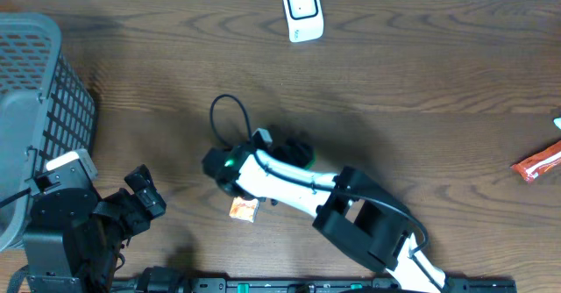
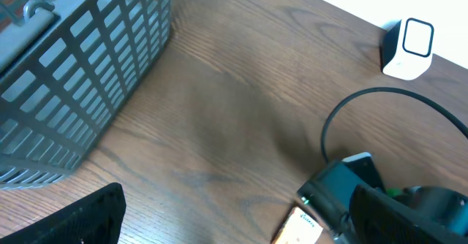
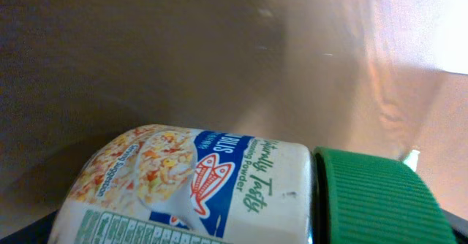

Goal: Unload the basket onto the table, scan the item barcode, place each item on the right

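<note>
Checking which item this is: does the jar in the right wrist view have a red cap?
No, the jar lying on its side wears a green ribbed cap.

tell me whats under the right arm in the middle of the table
A small orange packet pokes out beneath the right arm, its edge covered. A green-lidded jar lies on its side under the wrist, mostly hidden from above.
</note>
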`<control>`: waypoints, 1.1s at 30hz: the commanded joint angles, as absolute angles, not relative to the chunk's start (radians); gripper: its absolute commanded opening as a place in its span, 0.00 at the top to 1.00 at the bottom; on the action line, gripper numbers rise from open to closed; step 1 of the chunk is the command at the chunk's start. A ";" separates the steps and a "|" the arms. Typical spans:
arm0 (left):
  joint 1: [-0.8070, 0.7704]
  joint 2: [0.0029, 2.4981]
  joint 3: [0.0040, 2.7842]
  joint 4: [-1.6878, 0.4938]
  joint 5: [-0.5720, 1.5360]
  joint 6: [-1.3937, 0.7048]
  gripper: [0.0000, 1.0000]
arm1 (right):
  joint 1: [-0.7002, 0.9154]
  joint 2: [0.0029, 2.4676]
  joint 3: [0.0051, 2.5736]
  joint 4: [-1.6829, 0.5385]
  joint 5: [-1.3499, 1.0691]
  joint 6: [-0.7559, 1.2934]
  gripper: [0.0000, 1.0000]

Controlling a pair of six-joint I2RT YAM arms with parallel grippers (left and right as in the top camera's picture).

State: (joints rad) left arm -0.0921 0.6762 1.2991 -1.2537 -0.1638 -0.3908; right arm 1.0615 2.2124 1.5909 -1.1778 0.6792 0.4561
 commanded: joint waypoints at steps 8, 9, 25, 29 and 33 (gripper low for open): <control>-0.087 0.678 1.293 -1.257 -0.173 -0.378 0.02 | 1.095 2.210 1.635 -1.242 0.821 0.518 0.01; -0.087 0.678 1.293 -1.257 -0.173 -0.378 0.02 | 1.093 2.210 1.635 -1.273 0.887 0.543 0.01; -0.087 0.678 1.293 -1.257 -0.173 -0.378 0.02 | 1.019 2.209 1.642 -1.304 0.864 0.627 0.01; -0.087 0.678 1.293 -1.256 -0.173 -0.378 0.02 | 1.019 2.202 1.707 -1.318 0.646 0.748 0.01; -0.087 0.678 1.293 -1.256 -0.173 -0.378 0.02 | 1.017 2.185 1.840 -1.333 0.448 0.833 0.01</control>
